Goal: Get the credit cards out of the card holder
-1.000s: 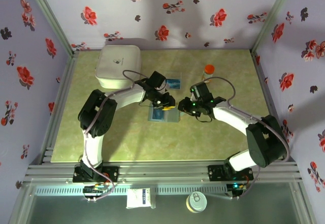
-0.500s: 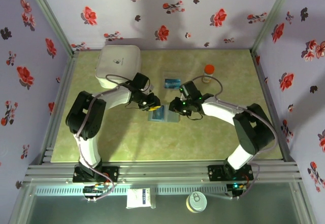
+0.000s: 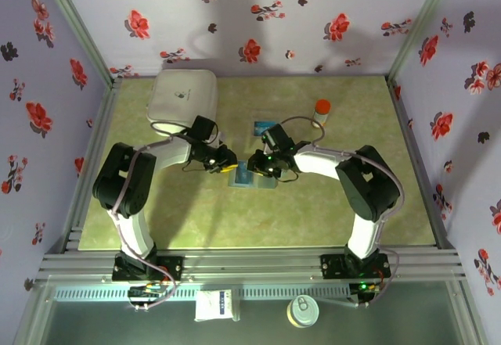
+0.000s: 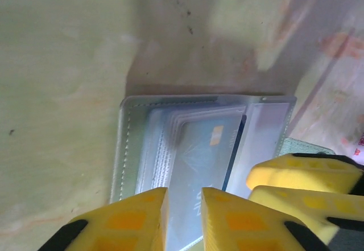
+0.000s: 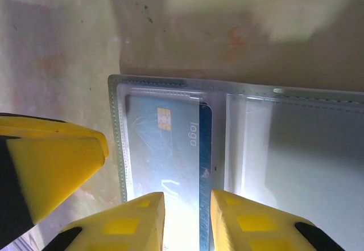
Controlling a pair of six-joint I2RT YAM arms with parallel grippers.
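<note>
Where card holder (image 3: 252, 177) lies on green tabletop (image 3: 172, 212) amid floral walls (image 3: 235, 24), left pincer (image 4: 183, 198), right pincer (image 5: 187, 201): grip unclear.

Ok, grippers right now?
Left gripper: narrow gap over grey-blue folding card holder; grip cannot be told.
Right gripper: narrow gap at blue-teal plastic card; cannot be told.

Green table (image 3: 196, 212), white box (image 3: 182, 98), open card holder (image 3: 254, 181), blue card (image 3: 264, 126), bottle (image 3: 320, 110)
</note>
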